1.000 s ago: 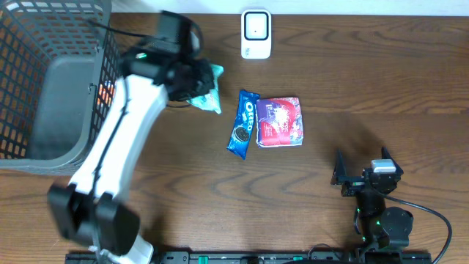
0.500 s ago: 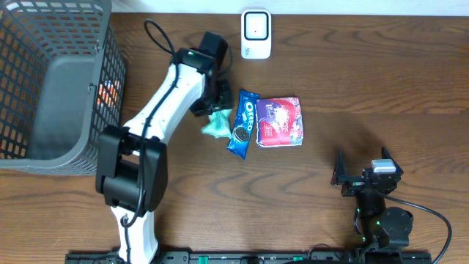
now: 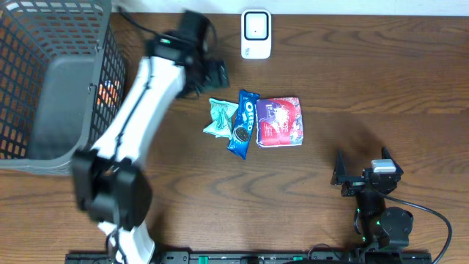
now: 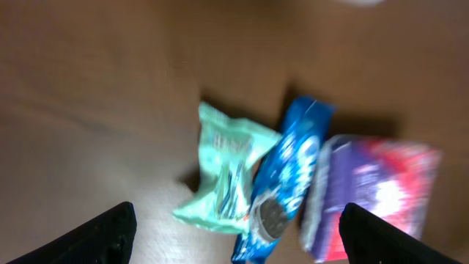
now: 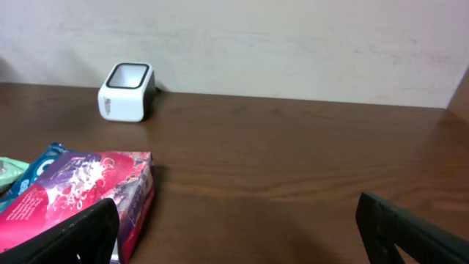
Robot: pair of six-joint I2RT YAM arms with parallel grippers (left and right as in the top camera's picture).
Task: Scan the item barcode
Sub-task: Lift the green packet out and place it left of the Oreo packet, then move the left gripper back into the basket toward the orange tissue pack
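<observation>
Mint pouch [image 3: 220, 117] lies loose by the Oreos [image 3: 242, 123], short of the scanner [image 3: 256, 33]. My left gripper [image 3: 214, 74] stands wide, empty; right gripper [image 3: 361, 172] wide, idle. Scan outstanding, I judge.

In the left wrist view, blur smears the mint packet [image 4: 227, 172], blue pack [image 4: 294, 165] and purple pouch [image 4: 381, 192], leaving their print unreadable.

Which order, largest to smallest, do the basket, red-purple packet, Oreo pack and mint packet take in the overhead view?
1. Grey basket
2. Red-purple packet
3. Oreo pack
4. Mint packet
</observation>
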